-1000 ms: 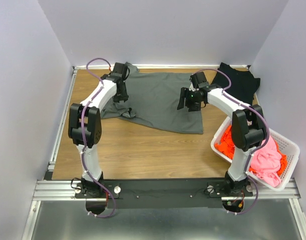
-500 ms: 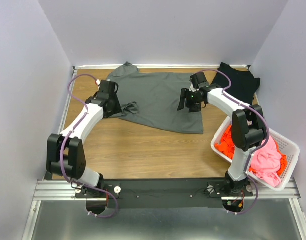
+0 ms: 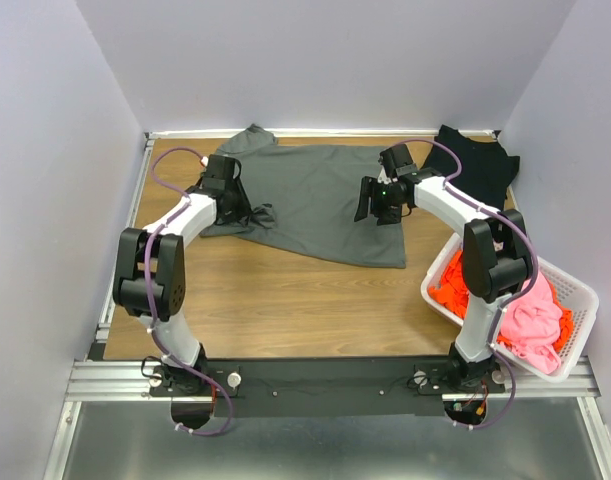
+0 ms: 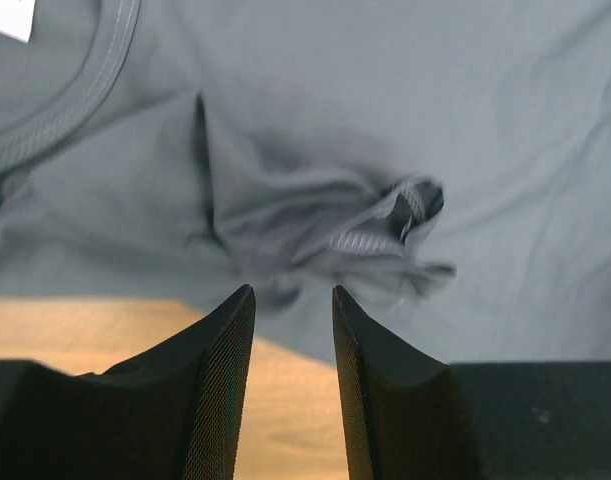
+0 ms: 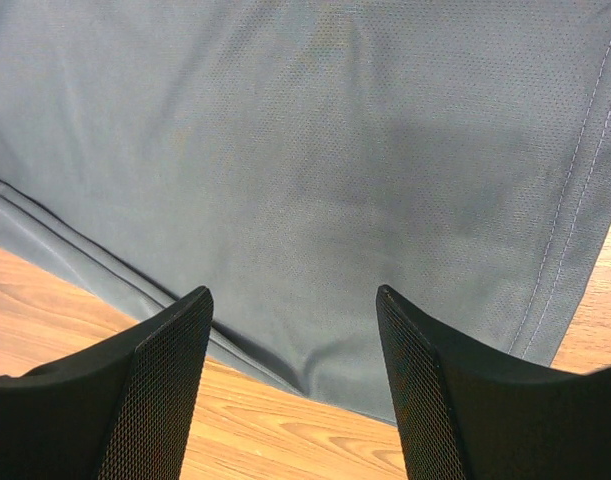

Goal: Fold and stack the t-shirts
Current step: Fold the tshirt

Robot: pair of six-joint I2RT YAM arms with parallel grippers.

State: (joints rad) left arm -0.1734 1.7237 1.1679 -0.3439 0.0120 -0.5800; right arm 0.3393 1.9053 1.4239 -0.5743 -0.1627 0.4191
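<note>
A dark grey t-shirt (image 3: 320, 195) lies spread on the wooden table, with one sleeve bunched (image 3: 261, 215) at its left edge. My left gripper (image 3: 241, 207) hovers beside that bunch, open and empty. In the left wrist view the crumpled sleeve (image 4: 385, 232) lies just beyond the left gripper (image 4: 291, 290), and the collar (image 4: 77, 110) is at upper left. My right gripper (image 3: 367, 205) is open over the shirt's right part. In the right wrist view the right gripper (image 5: 293, 292) straddles the grey cloth (image 5: 315, 150) near its edge. A black t-shirt (image 3: 477, 165) lies at the back right.
A white slatted basket (image 3: 570, 283) stands at the right front, holding an orange shirt (image 3: 453, 286) and a pink shirt (image 3: 537, 322) that spills over its rim. Purple walls close in the table (image 3: 315, 300) on three sides.
My left arm drew back from the shirt's collar end and swung to the bunched sleeve, its jaws now wider apart. The sleeve shifted slightly. The right arm has not moved.
</note>
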